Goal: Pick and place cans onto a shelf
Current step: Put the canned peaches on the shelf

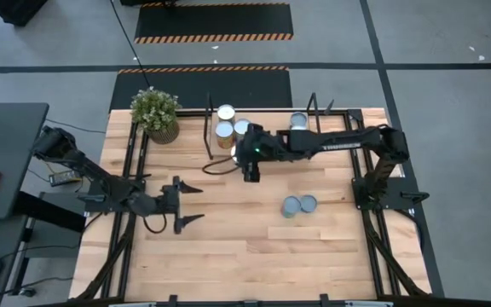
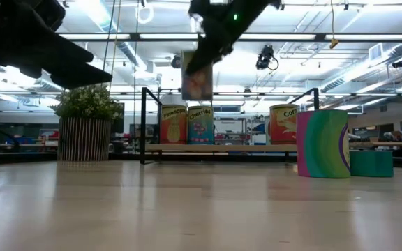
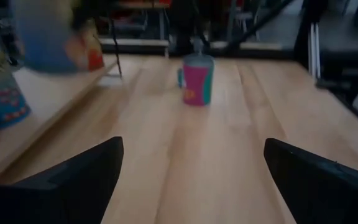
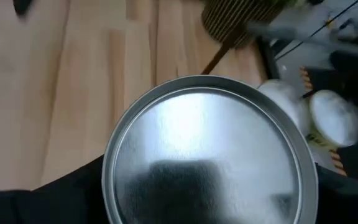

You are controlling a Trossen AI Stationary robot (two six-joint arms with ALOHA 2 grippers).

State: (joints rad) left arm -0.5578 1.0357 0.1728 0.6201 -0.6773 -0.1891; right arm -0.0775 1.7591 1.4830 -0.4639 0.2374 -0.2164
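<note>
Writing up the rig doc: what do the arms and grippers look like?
Two dark, near-black jointed arms. The right arm carries pale lettering along its forearm and a green light near the wrist. The left gripper has two pointed black fingers. A dark cable loops by each wrist.

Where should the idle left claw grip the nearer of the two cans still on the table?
Grip the can across its round side wall, coming in level from the left claw side. It stands upright, and that side is clear in the high view; its neighbour can sits close on the far side. The right claw already holds a can.
</note>
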